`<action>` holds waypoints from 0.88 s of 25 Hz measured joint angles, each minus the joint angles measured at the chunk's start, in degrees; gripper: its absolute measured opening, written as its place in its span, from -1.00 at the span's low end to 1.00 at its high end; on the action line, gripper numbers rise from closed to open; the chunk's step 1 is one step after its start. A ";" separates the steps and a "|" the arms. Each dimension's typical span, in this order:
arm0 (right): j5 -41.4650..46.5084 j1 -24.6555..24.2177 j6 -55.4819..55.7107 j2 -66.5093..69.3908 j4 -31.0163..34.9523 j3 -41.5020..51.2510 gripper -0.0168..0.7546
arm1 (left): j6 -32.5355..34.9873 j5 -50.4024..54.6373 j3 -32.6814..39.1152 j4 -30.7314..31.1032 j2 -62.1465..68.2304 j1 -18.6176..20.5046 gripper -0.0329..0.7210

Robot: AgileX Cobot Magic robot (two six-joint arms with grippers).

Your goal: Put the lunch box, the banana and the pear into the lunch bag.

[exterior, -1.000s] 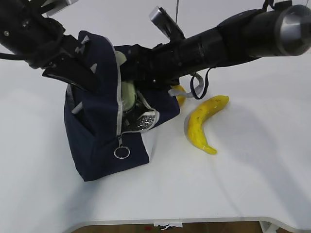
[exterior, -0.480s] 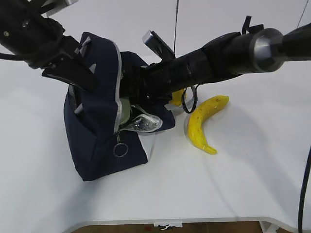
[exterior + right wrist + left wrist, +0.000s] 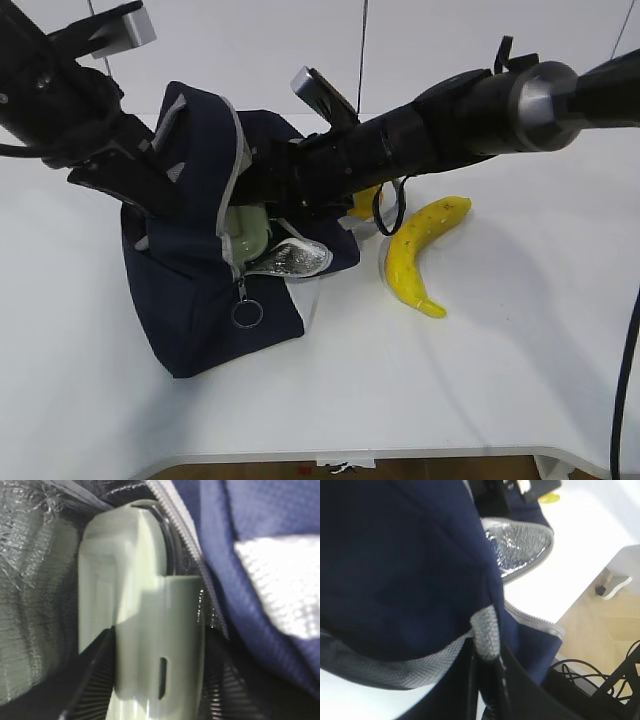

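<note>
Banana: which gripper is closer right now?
Right. The right gripper is in the lunch bag beside the banana, clamping the lunch box; the left gripper pinches the bag's far edge.

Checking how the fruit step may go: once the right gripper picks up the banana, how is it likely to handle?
The banana lies curved on the white table, so it will probably rock or spin if nudged rather than roll away. Its skin looks smooth, so narrow fingers might slip toward the tapered ends. It seems to be a firm plastic toy; a hard squeeze shouldn't bruise it.
</note>
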 joint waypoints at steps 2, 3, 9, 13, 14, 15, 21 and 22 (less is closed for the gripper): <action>0.00 0.00 0.00 0.00 -0.54 0.00 0.01 | 0.00 0.00 0.40 0.12 0.00 0.00 -0.88; 0.00 0.00 0.00 0.00 -0.65 0.00 0.02 | 0.00 0.00 0.53 0.12 0.00 0.00 -0.88; -0.08 0.00 0.00 0.08 -0.95 0.00 0.12 | 0.00 0.09 0.53 0.21 0.00 0.00 -0.88; -0.32 0.00 0.11 0.08 -1.07 -0.13 0.14 | 0.00 0.12 0.53 0.21 0.00 0.00 -0.88; -0.34 0.00 0.23 0.08 -1.26 -0.13 0.14 | 0.00 0.12 0.53 0.21 0.00 0.00 -0.88; -0.44 0.00 0.32 0.08 -1.39 -0.13 0.14 | 0.00 0.12 0.53 0.21 0.00 0.00 -0.88; 2.71 -1.03 0.61 0.08 -2.73 -0.40 0.14 | 0.00 0.12 0.53 0.24 0.00 0.00 -0.88; 3.96 -1.53 0.61 0.08 -2.99 -0.68 0.14 | 0.00 0.22 0.53 0.24 0.00 0.00 -0.88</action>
